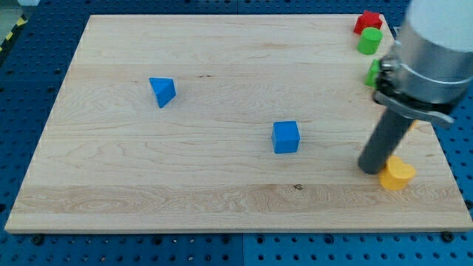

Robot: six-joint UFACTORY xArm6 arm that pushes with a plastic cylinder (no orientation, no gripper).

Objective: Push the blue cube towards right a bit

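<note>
The blue cube (285,137) sits on the wooden board (222,185) a little right of the middle. My tip (369,169) rests on the board to the cube's right, about a hundred pixels away and slightly lower in the view. It stands just left of a yellow block (397,174), close to it or touching; I cannot tell which. Nothing lies between the tip and the cube.
A blue triangular block (162,91) lies at the left middle. At the top right are a red block (367,21), a green cylinder (370,41) and a green block (373,72) partly hidden by the arm. The board's right edge is near the yellow block.
</note>
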